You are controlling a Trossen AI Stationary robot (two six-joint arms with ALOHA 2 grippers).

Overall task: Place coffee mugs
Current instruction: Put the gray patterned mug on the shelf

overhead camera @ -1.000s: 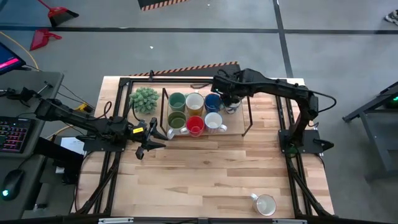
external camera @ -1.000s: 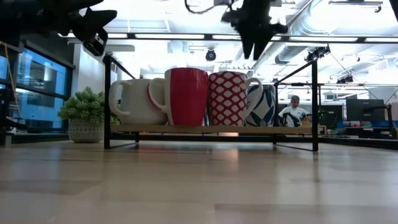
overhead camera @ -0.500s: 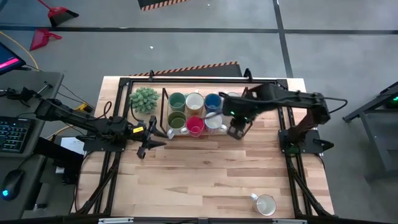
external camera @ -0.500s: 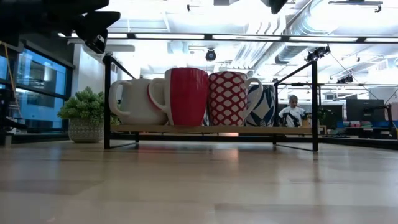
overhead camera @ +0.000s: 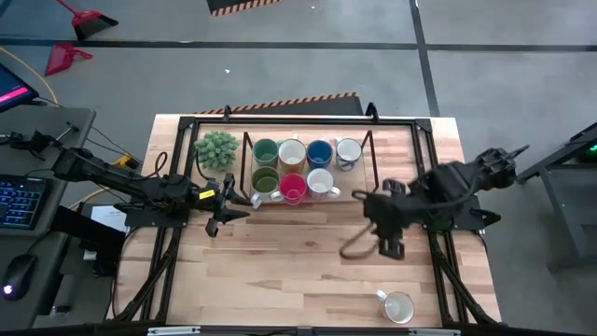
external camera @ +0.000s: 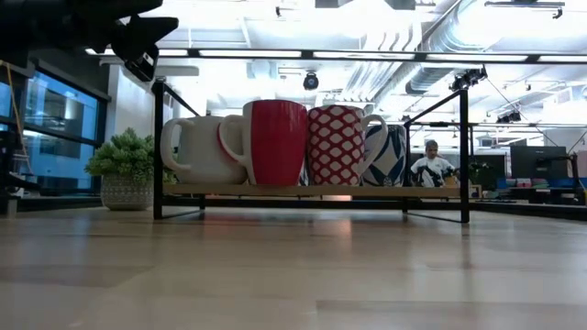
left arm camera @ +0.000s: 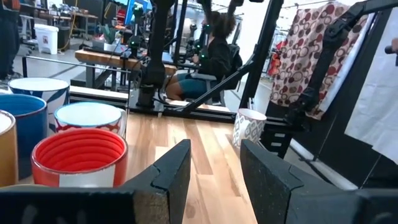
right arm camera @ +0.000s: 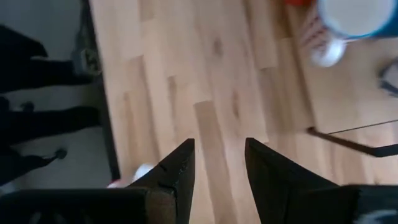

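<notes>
Currently seven mugs sit on the low rack (overhead camera: 371, 168) at the back of the desk (overhead camera: 308, 252): teal-green mug (overhead camera: 265, 151), cream mug (overhead camera: 292, 152), blue mug (overhead camera: 320, 152) and a white mug (overhead camera: 348, 150) in the rear row; olive mug (overhead camera: 266, 179), red mug (overhead camera: 293, 188) and a second white mug (overhead camera: 320, 181) in front. The eighth, a lone white mug (overhead camera: 397, 305), stands well apart near the desk's front edge, handle toward the rack.

Right pincer (overhead camera: 387, 245) hangs over bare wood between rack and lone mug, fingers parted, holding nothing. Left pincer (overhead camera: 229, 203) waits just beside the rack's left end, also parted and empty; a potted plant (overhead camera: 216, 148) stands behind it.

Handling, as a judgement: glazed ceramic, rigid, moderately heavy, slick, likely to chip if knocked against the rack's bars or neighbouring mugs. Best hold looks like one finger inside and one outside the rim wall, opposite the handle; the handle itself seems narrow and prone to swivel. The free slot sits at the rack's right end.
</notes>
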